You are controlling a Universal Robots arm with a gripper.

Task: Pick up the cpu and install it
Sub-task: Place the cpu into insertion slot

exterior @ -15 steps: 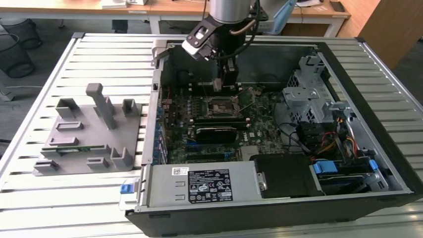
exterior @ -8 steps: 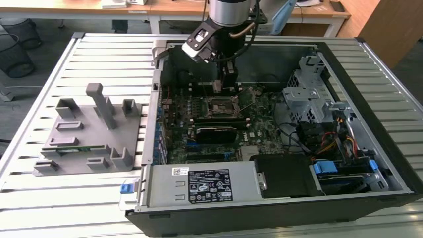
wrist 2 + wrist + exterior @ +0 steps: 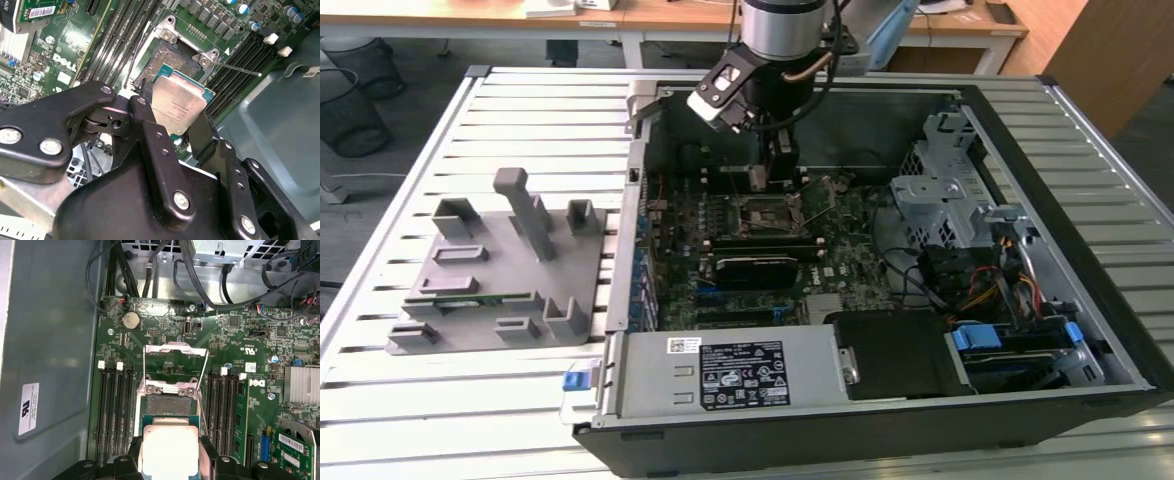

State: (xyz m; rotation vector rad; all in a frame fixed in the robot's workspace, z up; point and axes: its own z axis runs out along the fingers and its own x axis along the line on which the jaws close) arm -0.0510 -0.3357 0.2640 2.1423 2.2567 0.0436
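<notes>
arm (image 3: 781, 35): reaches down from above into the open computer case (image 3: 881, 425), wrist over the far half of the motherboard (image 3: 854, 260).
gripper (image 3: 777, 182): black, two fingers (image 3: 147, 120) clamped on the cpu, one finger on each of two opposite edges; same grip in both wrist views; in the exterior view, low over the board at the socket's far side.
cpu (image 3: 177, 105): pinched between the fingers, shiny metal top facing the wrist cameras, green rim showing around it.
cpu position: right at the socket, overlapping one edge of it in both wrist views; not seated in it; touching the socket or just clear of it, cannot tell.
socket (image 3: 167, 402): open, bare contact field showing, metal cover frame (image 3: 175, 352) flipped back, thin lever (image 3: 235, 67) swung out to one side.
memory slots (image 3: 115, 400): long black rows on both sides of the socket, white latches at their ends.
coin battery (image 3: 131, 320): round, silver, on the board beyond the flipped-back frame, near the board's edge.
heatsink (image 3: 302, 385): silver, finned, well apart from the socket, past one bank of memory slots.
fixture (image 3: 500, 265): grey, with upright posts, on the slatted table (image 3: 440, 430) just beside the case on the exterior view's left; well apart from the gripper.
power supply (image 3: 720, 370): silver box with a label, along the case wall nearest the exterior camera.
drive cage (image 3: 941, 190): grey sheet metal, on the exterior view's right of the motherboard, coloured cables (image 3: 987, 290) just beside it.
</notes>
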